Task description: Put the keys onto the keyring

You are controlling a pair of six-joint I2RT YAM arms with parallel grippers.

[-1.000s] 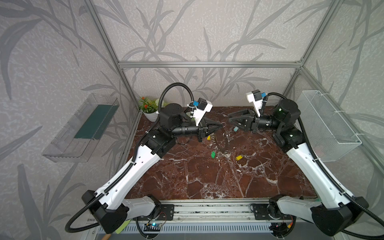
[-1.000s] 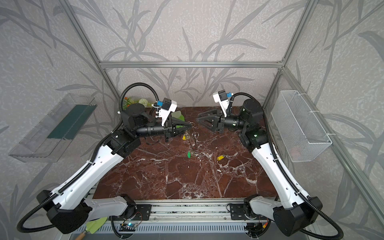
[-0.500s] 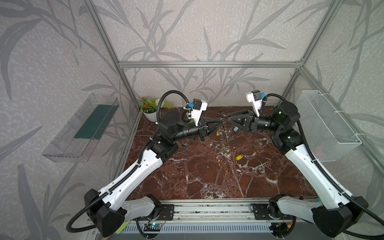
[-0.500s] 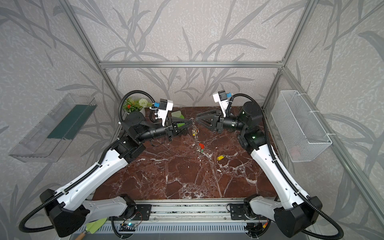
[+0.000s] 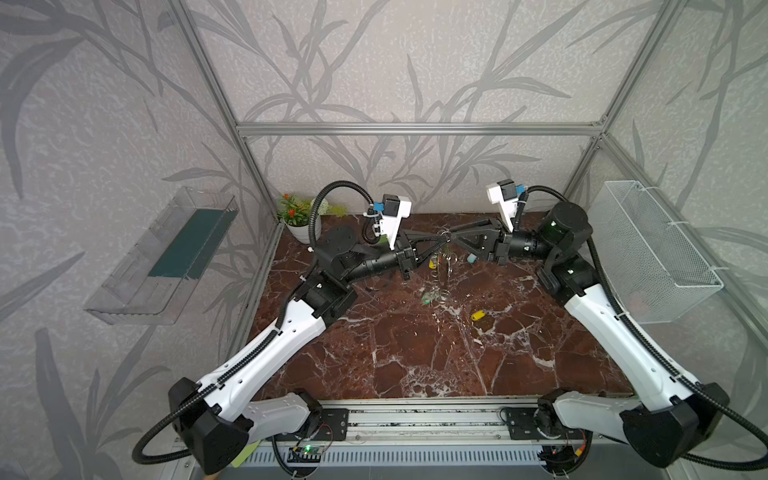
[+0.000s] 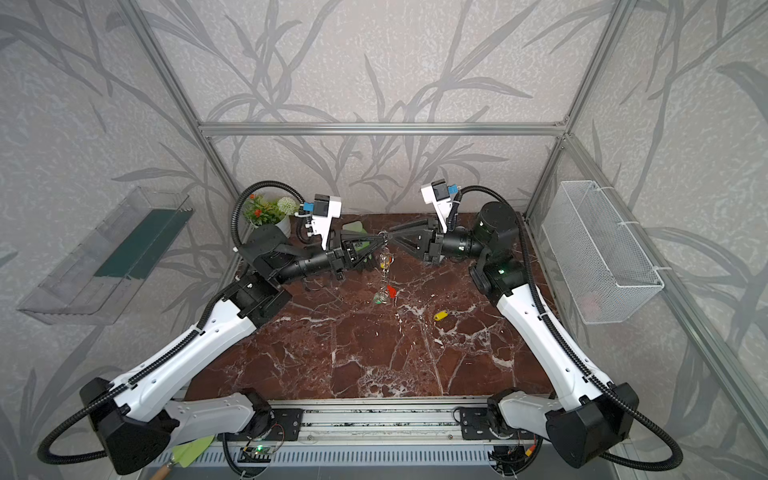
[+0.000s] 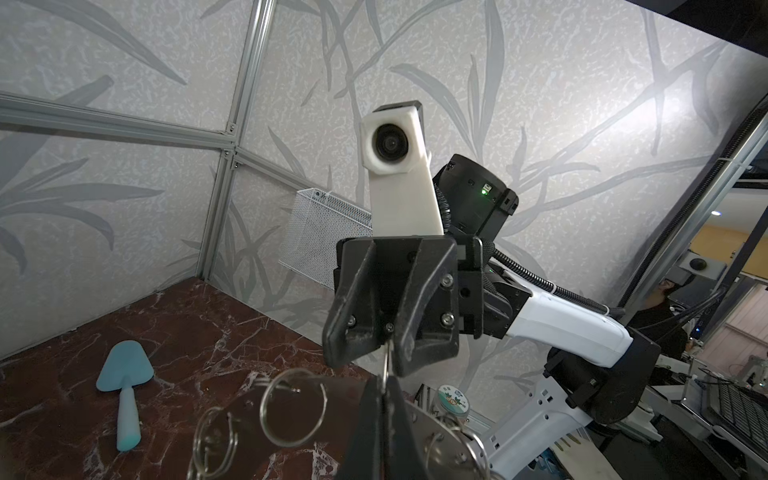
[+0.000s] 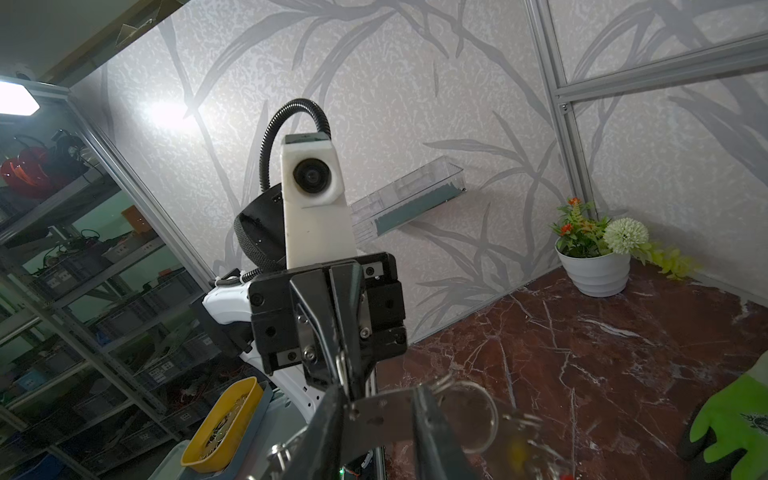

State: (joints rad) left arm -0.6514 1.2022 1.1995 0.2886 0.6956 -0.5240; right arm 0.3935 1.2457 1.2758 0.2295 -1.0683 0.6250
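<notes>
Above the far middle of the dark red marble desk [image 5: 415, 353], the left end effector [image 5: 441, 238] and the right end effector [image 5: 454, 238] meet tip to tip. The left one is clenched on the flat grey metal keyring [image 7: 440, 424], pinching its rim edge-on. The left wrist view shows small holes along that rim and thin wire loops [image 7: 266, 395] fringing it. The right end effector faces it from the right, its fingers [image 7: 419, 332] standing narrowly apart on either side of the same keyring. Whether they press on the metal cannot be told. The keyring is in the air, clear of the desk.

A blurred string of loops and small silver keys [image 6: 384, 274] with plastic tags hangs down from the keyring. A yellow tag [image 6: 387, 260] sits just below the ring, a red tag [image 6: 390, 289] is lower, and a green tag [image 6: 379, 301] is lowest, near the desk. Whether that one touches the desk cannot be told. Another key with a yellow plastic tag [image 5: 478, 316] lies flat on the desk, nearer and to the right, well apart from the hanging ones.

A pale blue plastic trowel [image 7: 122, 390] lies on the desk at the far side. A green-and-black glove [image 6: 356, 227] lies by the far edge behind the left end effector. A white pot of artificial flowers [image 5: 301, 220] stands in the far left corner. A white wire basket [image 5: 652, 257] hangs on the right wall and a clear plastic tray [image 5: 166, 257] on the left wall.
</notes>
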